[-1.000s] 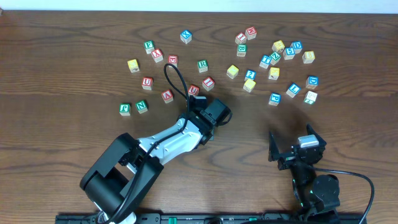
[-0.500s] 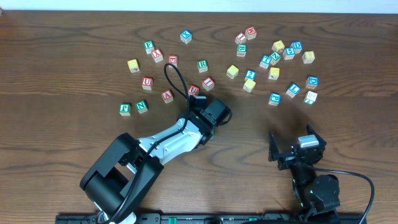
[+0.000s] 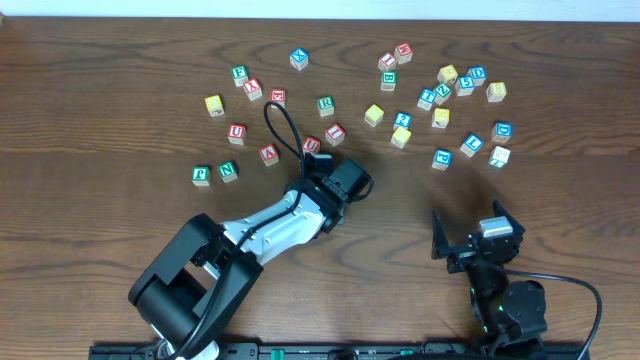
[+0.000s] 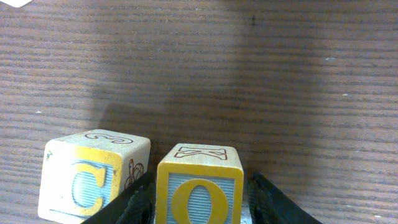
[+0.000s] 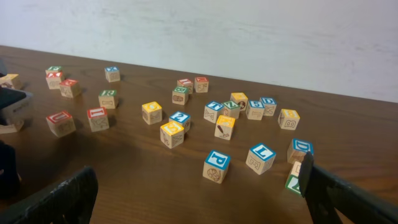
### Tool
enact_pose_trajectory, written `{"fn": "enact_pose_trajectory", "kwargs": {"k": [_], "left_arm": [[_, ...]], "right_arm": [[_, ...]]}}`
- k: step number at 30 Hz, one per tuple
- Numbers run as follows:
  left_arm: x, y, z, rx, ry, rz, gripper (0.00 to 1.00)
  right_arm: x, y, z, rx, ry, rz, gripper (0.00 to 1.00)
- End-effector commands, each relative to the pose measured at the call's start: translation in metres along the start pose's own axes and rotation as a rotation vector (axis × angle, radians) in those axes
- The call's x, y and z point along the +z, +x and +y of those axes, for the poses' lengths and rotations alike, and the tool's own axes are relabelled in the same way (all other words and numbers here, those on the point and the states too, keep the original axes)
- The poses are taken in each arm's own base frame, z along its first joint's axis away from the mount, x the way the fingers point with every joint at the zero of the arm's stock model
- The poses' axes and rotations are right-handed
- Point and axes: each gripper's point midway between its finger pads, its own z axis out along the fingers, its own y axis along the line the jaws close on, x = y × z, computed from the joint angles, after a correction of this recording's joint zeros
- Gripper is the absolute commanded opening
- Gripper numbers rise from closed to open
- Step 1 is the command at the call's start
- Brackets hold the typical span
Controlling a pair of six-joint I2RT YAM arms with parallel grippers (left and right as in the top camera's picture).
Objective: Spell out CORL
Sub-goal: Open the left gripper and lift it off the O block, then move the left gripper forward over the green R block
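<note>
In the left wrist view my left gripper point(image 4: 200, 208) is part open around the yellow O cube point(image 4: 199, 186). The O cube stands on the table right beside the yellow C cube point(image 4: 87, 180), to its right. In the overhead view my left gripper point(image 3: 335, 185) covers both cubes. The green R cube point(image 3: 325, 104) lies up the table among the loose cubes and also shows in the right wrist view point(image 5: 107, 98). The blue L cube point(image 3: 471, 144) is at the right and also shows in the right wrist view point(image 5: 261, 157). My right gripper point(image 3: 470, 228) is open and empty near the front edge, apart from all cubes.
Many loose letter cubes are scattered across the far half of the table. Red-lettered ones point(image 3: 311, 145) lie just beyond my left gripper. A blue P cube point(image 5: 216, 166) is nearest my right gripper. A black cable point(image 3: 280, 125) loops over the left arm.
</note>
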Motion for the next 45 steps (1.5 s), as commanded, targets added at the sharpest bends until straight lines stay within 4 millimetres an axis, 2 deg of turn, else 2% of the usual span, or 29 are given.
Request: {"fn": "enact_pose_trajectory", "kwargs": {"k": [1, 12, 17, 25, 31, 35, 45], "left_arm": [[-0.006, -0.002, 0.001, -0.003, 0.012, -0.006, 0.47], [-0.036, -0.021, -0.003, -0.009, 0.074, -0.078, 0.47], [-0.056, -0.03, -0.003, -0.011, 0.106, -0.117, 0.47], [-0.109, -0.043, 0.007, 0.042, 0.169, -0.198, 0.47], [-0.177, -0.059, 0.023, 0.024, 0.27, -0.343, 0.47], [-0.201, -0.06, 0.029, 0.006, 0.321, -0.386, 0.47], [-0.205, -0.057, 0.032, -0.021, 0.326, -0.374, 0.48]], "right_arm": [[0.0, 0.0, -0.002, -0.012, 0.007, 0.0, 0.99], [0.0, 0.0, -0.002, -0.012, 0.007, 0.0, 0.99], [0.0, 0.0, -0.002, -0.012, 0.007, 0.0, 0.99], [0.0, 0.0, -0.002, -0.012, 0.007, 0.0, 0.99], [0.0, 0.0, -0.002, -0.011, 0.007, 0.0, 0.99], [0.0, 0.0, -0.002, -0.012, 0.007, 0.0, 0.99], [0.0, 0.0, -0.002, -0.012, 0.007, 0.0, 0.99]]}}
